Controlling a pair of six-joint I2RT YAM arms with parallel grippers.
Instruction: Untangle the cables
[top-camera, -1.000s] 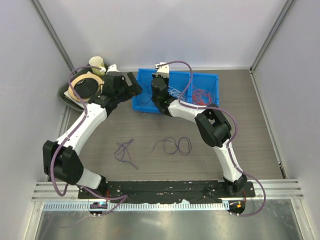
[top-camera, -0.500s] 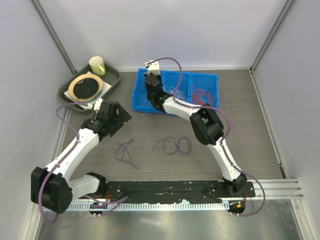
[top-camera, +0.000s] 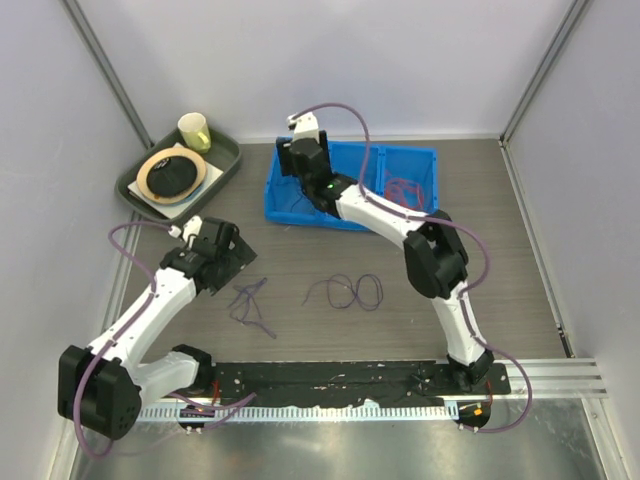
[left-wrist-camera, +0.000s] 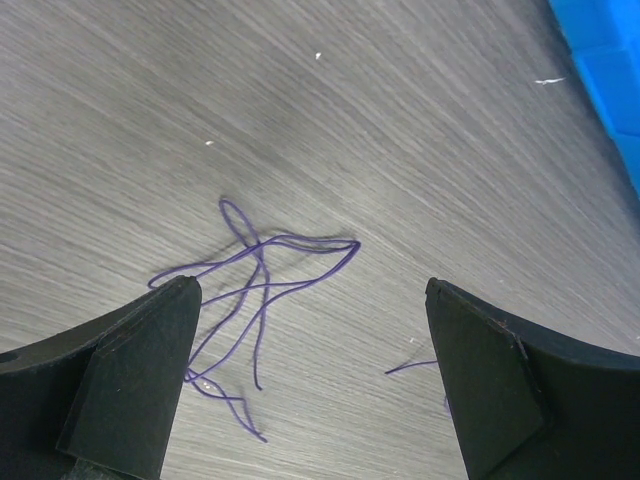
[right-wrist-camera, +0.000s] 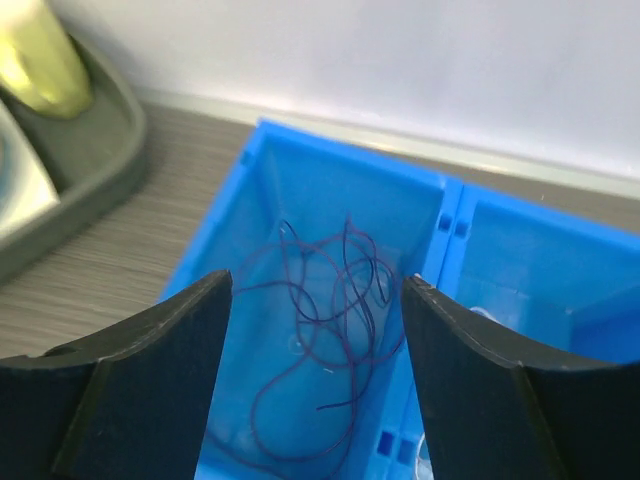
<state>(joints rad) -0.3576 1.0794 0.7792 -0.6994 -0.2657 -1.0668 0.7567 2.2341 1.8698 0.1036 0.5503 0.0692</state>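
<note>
Since the earlier frame the left gripper (top-camera: 232, 262) has drawn back from the tray (top-camera: 226, 166) toward 7 o'clock, and the right gripper (top-camera: 298, 160) has moved to the left end of the bin (top-camera: 428, 156) and parted its fingers.

At 10 o'clock the dark, rounded tray holds a yellow cup (top-camera: 194, 130). The left gripper (left-wrist-camera: 310, 295) hangs over the grey wood-grain table (left-wrist-camera: 400, 120), its flat black fingers wide apart and holding nothing. Just under it lies a tangle (left-wrist-camera: 258, 285) of thin purple cables, with crossed strands and one small loop. Toward 3 o'clock from it, a second purple cable (top-camera: 345, 292) makes two round loops.

At 12 o'clock is the blue plastic bin. The right gripper (right-wrist-camera: 315, 285) is above its left compartment, fingers apart and empty; a curly dark purple cable (right-wrist-camera: 325, 335) lies on that floor. Red cables (top-camera: 405, 190) are in the right compartment.
</note>
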